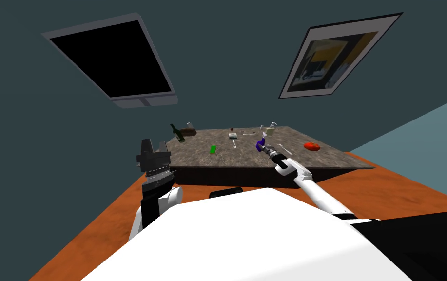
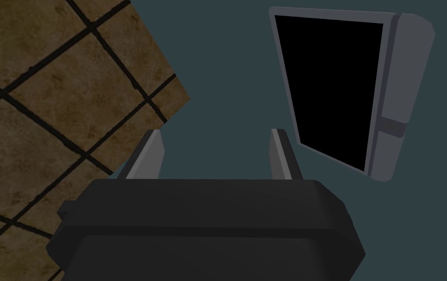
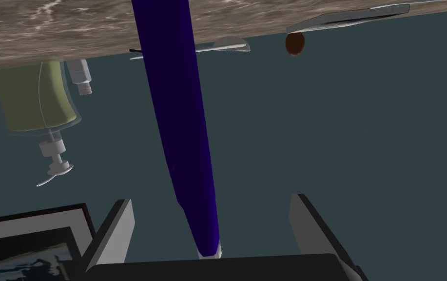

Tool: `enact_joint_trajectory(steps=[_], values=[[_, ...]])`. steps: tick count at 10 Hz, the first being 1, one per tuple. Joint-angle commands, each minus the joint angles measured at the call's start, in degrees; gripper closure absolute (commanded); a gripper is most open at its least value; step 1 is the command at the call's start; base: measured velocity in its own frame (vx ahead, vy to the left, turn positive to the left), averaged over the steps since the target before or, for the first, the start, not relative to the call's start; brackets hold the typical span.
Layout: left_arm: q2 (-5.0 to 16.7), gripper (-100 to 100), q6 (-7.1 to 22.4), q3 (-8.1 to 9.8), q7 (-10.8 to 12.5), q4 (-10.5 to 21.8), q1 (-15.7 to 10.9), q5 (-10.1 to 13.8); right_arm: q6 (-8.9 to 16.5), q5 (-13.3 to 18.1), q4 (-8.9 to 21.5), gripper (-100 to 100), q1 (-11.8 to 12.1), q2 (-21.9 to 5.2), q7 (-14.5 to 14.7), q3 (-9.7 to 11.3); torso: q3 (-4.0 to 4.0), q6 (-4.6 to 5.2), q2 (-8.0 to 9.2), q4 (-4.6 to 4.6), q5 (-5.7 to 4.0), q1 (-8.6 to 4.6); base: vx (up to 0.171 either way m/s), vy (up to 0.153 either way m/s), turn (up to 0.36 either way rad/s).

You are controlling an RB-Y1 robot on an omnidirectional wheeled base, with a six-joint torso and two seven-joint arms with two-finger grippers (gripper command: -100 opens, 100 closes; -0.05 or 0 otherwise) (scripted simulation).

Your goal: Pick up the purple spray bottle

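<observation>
The purple spray bottle (image 3: 178, 97) is on the tabletop (image 1: 227, 158) right of centre, between the right gripper's (image 3: 211, 197) spread fingers (image 3: 120, 229), untouched. Behind it at the far edge, a clear pump dispenser (image 3: 32, 97) holds yellow-green liquid. The left gripper (image 2: 215, 136) gapes empty off the near left corner.
</observation>
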Motion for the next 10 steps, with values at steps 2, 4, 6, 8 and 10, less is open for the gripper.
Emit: enact_joint_trajectory(steps=[2,4,6,8,10], values=[[0.0,0,0.0,0.0,0.0,0.0,0.0,0.0,2.0,1.2,2.1,-100,-0.9,-2.7,0.6,0.0,0.01,0.0,0.02,0.0,-0.01,-0.02,0.017,0.054,0.049],[0.0,0,0.0,0.0,0.0,0.0,0.0,0.0,3.3,2.3,3.8,-100,-1.6,-4.7,1.3,0.0,0.03,0.0,0.06,0.01,-0.02,-0.06,0.015,0.049,0.06],[0.0,0,0.0,0.01,0.0,0.0,0.0,0.0,3.0,2.2,3.6,0,-1.6,-4.0,1.2,0.0,0.04,0.03,0.08,0.01,-0.03,-0.14,0.005,0.011,0.002],[0.0,0,0.0,0.01,0.0,0.0,0.0,0.0,1.9,2.5,7.7,-100,-5.7,-2.9,1.9,1.4,0.08,0.06,0.14,0.02,-0.07,-0.25,-0.014,-0.001,-0.135],[0.0,0,0.0,0.01,0.0,0.0,0.0,0.0,0.7,2.8,11.9,-100,-9.4,-1.8,2.5,2.9,0.11,0.06,0.19,0.03,-0.07,-0.27,-0.024,-0.004,-0.128]])
